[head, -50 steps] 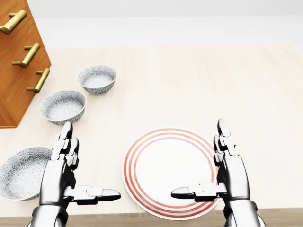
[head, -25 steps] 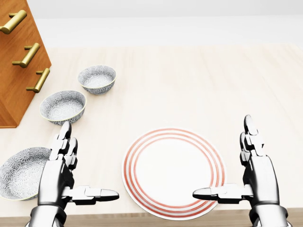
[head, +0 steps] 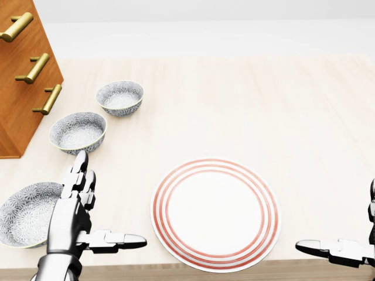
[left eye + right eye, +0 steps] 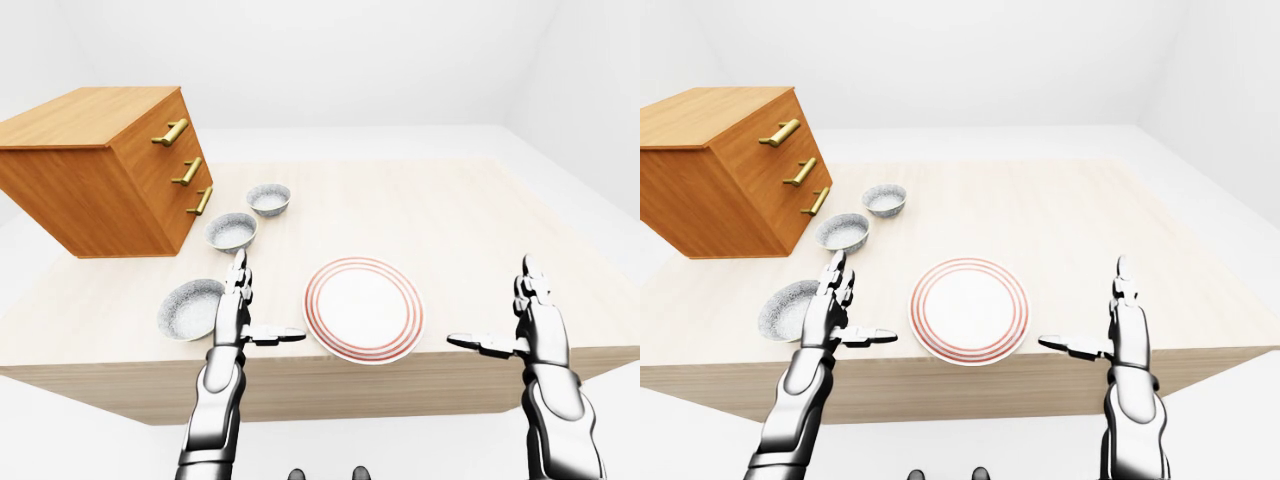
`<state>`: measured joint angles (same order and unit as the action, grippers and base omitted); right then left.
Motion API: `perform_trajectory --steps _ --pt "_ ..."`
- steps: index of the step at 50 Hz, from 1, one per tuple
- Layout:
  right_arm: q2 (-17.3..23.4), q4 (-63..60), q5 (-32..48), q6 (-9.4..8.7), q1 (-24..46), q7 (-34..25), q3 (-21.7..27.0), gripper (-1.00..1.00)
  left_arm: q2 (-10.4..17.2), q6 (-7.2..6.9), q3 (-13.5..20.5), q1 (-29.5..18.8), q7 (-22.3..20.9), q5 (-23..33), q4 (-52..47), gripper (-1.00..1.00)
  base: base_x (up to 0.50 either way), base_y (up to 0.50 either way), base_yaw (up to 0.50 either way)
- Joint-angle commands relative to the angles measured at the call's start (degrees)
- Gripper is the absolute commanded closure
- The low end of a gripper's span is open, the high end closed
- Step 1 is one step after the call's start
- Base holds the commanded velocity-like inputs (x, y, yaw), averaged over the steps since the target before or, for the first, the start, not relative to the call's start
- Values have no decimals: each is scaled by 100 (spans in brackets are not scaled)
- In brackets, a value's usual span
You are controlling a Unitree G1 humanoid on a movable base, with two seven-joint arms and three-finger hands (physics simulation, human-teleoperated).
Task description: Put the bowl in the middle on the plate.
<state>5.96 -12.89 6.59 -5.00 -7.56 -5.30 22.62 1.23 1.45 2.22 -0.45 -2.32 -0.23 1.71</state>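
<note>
Three grey patterned bowls stand in a slanted row at the left of the head view. The middle bowl [image 3: 78, 132] lies between the smaller far bowl [image 3: 120, 97] and the wider near bowl [image 3: 26, 213]. The red-ringed plate [image 3: 215, 213] sits empty near the table's bottom edge. My left hand [image 3: 110, 200] is open, fingers straight and thumb out, just below the middle bowl and between the near bowl and the plate, touching none. My right hand [image 4: 1085, 305] is open too, right of the plate at the table's edge, holding nothing.
A wooden chest of drawers [image 3: 23, 76] with brass handles stands at the upper left, close beside the bowls. The pale wooden table [image 3: 252, 105] stretches to the top and right of the plate. Its near edge runs just below the plate.
My right hand has slid to the right, from over the plate's right rim to beyond it, mostly leaving the head view. The left hand, bowls and plate stay put.
</note>
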Motion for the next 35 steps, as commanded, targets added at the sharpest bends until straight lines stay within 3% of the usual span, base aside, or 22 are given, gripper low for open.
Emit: perform_trajectory --steps 1,9,13,22,24,35 --pt "132 166 142 0 -254 -206 991 -100 35 273 53 -167 -11 -18 440 -100 0 0 0" --pt "146 336 -78 0 -450 -502 1690 -100 48 346 62 -206 -8 -27 556 -100 0 0 0" --pt "252 950 -226 425 -634 -645 2213 -100 43 294 62 -184 17 -26 493 -100 0 0 0" --pt "355 1319 -268 797 -876 -853 2920 -100 51 355 62 -231 16 -18 625 -100 0 0 0" --pt "420 1555 -405 989 -950 -956 3191 -100 52 355 65 -238 15 -21 653 -100 0 0 0" --pt "418 1675 -494 1000 -936 -990 3252 -100 47 355 60 -187 17 -10 566 -100 0 0 0"
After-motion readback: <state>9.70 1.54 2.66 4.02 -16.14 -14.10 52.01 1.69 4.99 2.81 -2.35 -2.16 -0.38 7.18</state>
